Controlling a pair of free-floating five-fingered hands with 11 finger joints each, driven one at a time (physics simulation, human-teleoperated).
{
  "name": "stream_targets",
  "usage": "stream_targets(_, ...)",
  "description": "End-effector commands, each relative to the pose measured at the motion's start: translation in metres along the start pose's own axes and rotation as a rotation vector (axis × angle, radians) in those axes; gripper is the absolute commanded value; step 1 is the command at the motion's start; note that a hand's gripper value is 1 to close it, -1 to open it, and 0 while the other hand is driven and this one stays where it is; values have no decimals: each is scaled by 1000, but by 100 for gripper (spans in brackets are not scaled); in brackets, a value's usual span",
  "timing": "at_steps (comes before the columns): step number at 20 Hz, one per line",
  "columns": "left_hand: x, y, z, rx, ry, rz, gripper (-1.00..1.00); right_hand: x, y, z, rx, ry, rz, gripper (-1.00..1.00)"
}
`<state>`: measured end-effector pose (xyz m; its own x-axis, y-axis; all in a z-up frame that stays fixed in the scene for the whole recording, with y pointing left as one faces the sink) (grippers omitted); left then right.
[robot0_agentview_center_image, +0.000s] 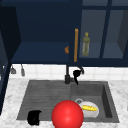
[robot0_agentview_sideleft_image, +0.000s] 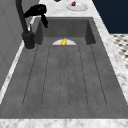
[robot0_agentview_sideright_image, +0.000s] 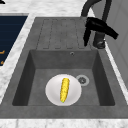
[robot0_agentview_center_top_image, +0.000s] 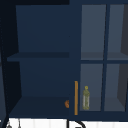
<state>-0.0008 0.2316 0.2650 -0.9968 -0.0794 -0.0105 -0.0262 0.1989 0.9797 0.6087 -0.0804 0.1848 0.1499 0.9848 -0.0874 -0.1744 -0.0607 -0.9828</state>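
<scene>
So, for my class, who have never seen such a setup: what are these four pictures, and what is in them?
These are simulator renders of a kitchen sink. The robot is just two floating black hands.

The front view faces the sink: the left hand hangs at its front edge, and the right hand is up by the faucet. Two side views look along the sink, where a corn cob lies on a white plate. The upper view shows a cabinet with a bottle. A red ball sits in front.
</scene>
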Motion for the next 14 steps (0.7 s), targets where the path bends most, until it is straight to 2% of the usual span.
stream_targets(1, 0, 0, 0, 0, 0, 0, 0, 8, -1, -8, -7, -62, 13, -100)
stream_targets(3, 0, 0, 0, 0, 0, 0, 0, 9, 15, -19, 18, -76, 62, -100)
stream_targets(5, 0, 0, 0, 0, 0, 0, 0, 2, 26, -21, -2, -153, 27, -100)
stream_targets(7, 0, 0, 0, 0, 0, 0, 0, 8, 31, -22, -41, -230, 9, -100)
stream_targets(10, 0, 0, 0, 0, 0, 0, 0, 8, 47, -22, -74, -249, -27, -100)
stream_targets(11, 0, 0, 0, 0, 0, 0, 0, 5, 51, -22, -79, -235, -53, -100)
stream_targets(14, 0, 0, 0, 0, 0, 0, 0, -7, 59, -27, -109, -205, -86, -100)
